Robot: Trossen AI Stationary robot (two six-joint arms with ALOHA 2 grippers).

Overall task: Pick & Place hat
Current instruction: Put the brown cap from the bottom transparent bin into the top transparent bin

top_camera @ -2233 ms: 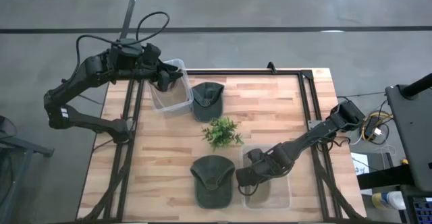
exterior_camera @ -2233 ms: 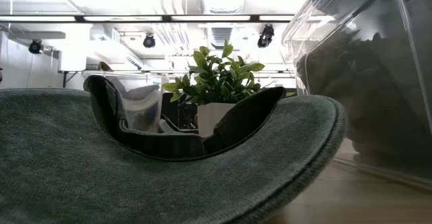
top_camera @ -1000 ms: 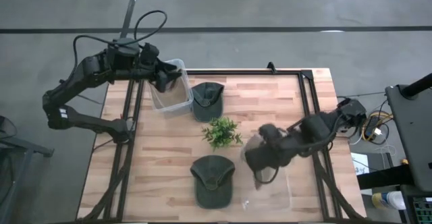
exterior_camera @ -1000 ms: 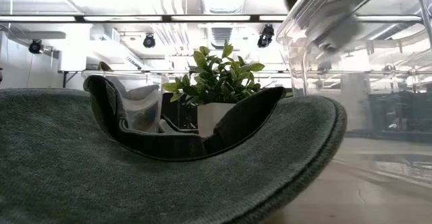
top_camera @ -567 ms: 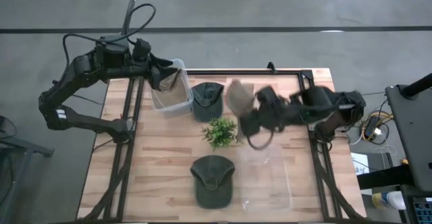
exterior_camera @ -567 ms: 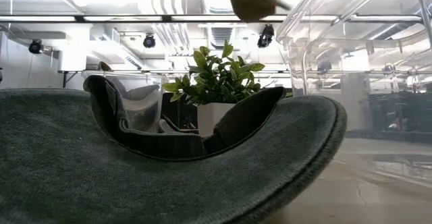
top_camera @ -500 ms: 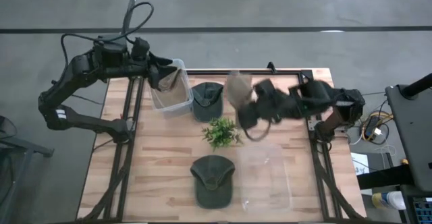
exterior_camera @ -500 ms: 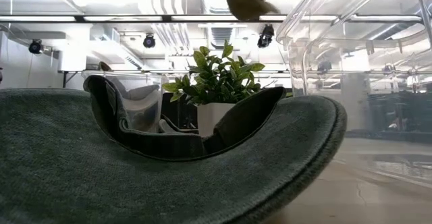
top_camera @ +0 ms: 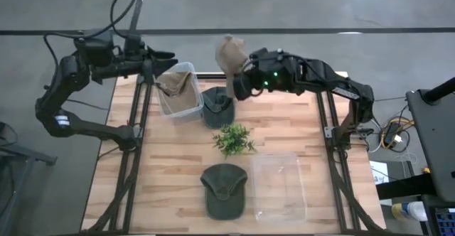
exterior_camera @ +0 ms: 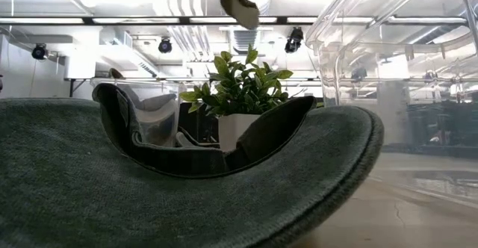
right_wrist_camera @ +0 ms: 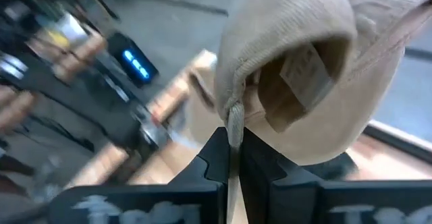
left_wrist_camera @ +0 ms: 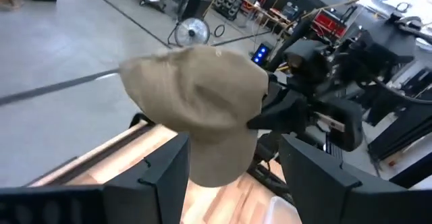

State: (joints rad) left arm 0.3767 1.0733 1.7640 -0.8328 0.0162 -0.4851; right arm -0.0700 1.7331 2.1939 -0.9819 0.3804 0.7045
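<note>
Carrying the tan hat pinched in our right gripper over the bench's far edge, we probably carry it leftward next, while our left gripper hangs spread.

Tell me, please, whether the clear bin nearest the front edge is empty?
Empty: through the clear bin only bare table shows.

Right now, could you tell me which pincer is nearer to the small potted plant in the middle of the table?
The right pincer. It holds the tan hat above the table's far edge, just beyond the potted plant. The left pincer hovers at the far-left corner, by the clear bin, farther off.
</note>
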